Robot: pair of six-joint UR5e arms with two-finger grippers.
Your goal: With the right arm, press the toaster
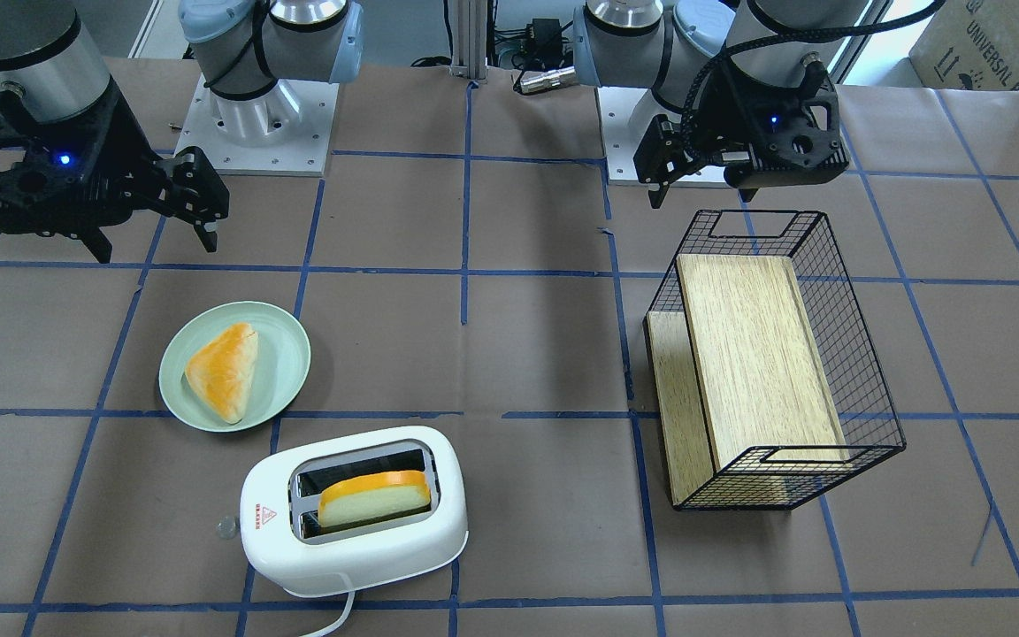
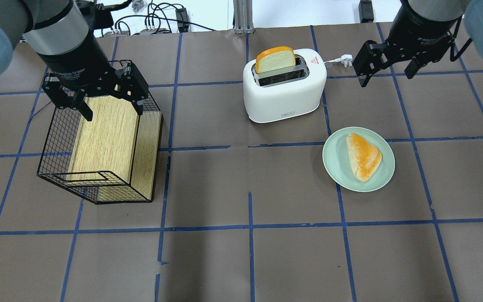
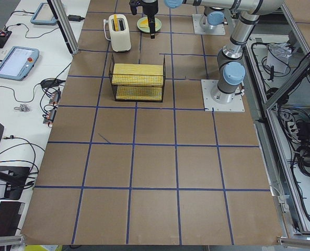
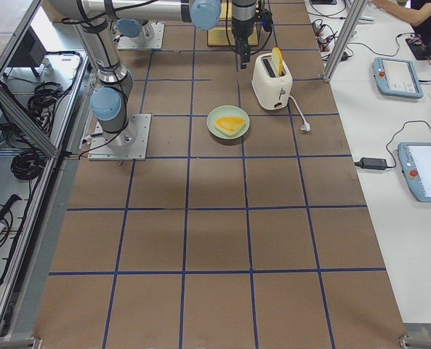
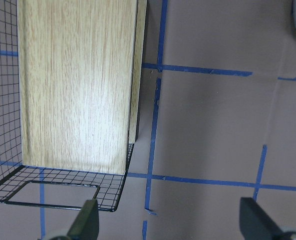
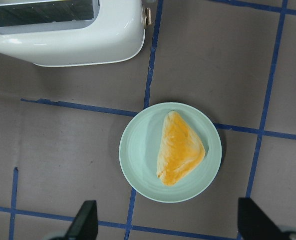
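Observation:
The white toaster [image 1: 359,540] stands near the table's far edge, with a bread slice [image 1: 374,500] sticking up out of one slot. It also shows in the overhead view [image 2: 283,96] and at the top left of the right wrist view [image 6: 68,40]. Its small side knob [image 6: 148,16] faces my right arm's side. My right gripper [image 2: 386,75] is open and empty. It hovers above the table to the right of the toaster, apart from it, over the plate [image 6: 138,165]. My left gripper [image 2: 112,112] is open and empty above the wire basket [image 2: 53,167].
A pale green plate [image 2: 333,159] with a triangular bun [image 2: 363,156] lies between the toaster and my right arm's base. The black wire basket holds a wooden board [image 1: 757,354] on my left side. The toaster's white cord and plug [image 2: 344,61] lie behind it.

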